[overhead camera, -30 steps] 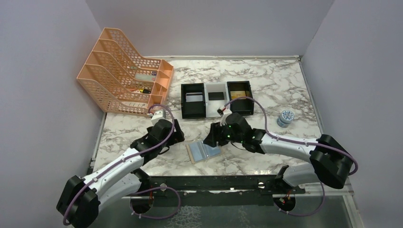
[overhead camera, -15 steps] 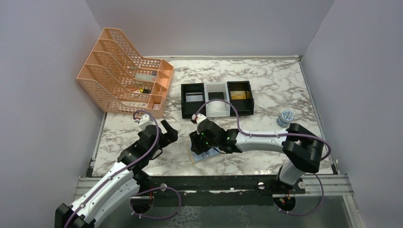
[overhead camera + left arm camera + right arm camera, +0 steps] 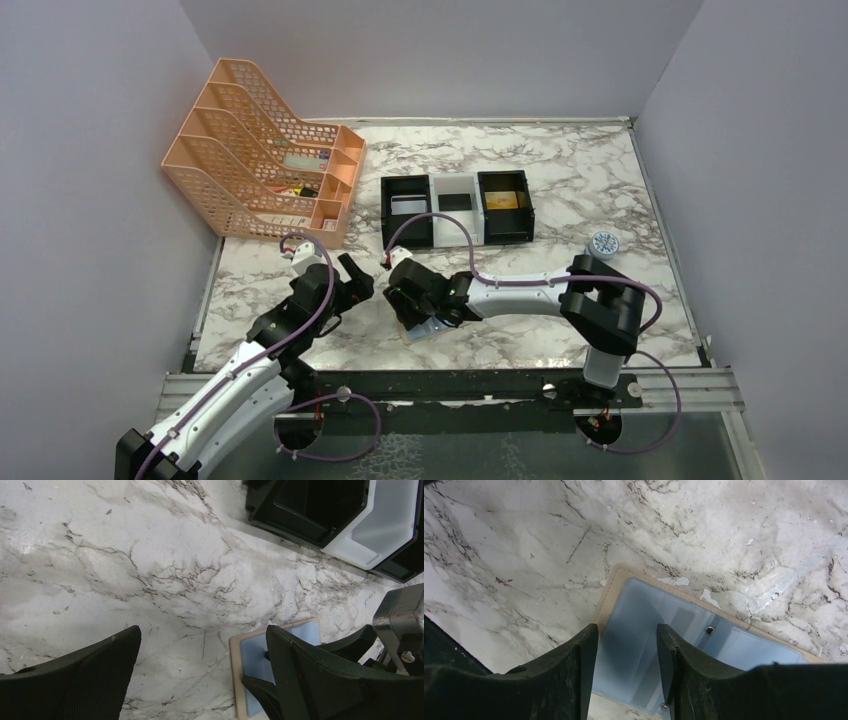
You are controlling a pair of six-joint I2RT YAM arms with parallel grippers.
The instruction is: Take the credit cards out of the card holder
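Observation:
The card holder (image 3: 719,640) lies open and flat on the marble, grey-blue inner faces up with a tan rim; it also shows in the left wrist view (image 3: 255,655) and peeks out under the right arm in the top view (image 3: 418,331). My right gripper (image 3: 626,632) hangs low over the holder's left leaf, jaws apart with only the blue face showing between them (image 3: 405,300). I cannot make out credit cards in its pockets. My left gripper (image 3: 202,635) is wide open over bare marble just left of the holder (image 3: 352,280).
Behind the holder stand two black trays (image 3: 408,228) (image 3: 505,225) with a white tray (image 3: 457,228) between them, a card lying in each. A peach mesh file rack (image 3: 260,160) fills the back left. A small round tin (image 3: 601,243) sits at the right.
My right arm has swung left across the holder, its jaws narrowing a little. My left arm drew back to the left and nearer, then stayed still, open.

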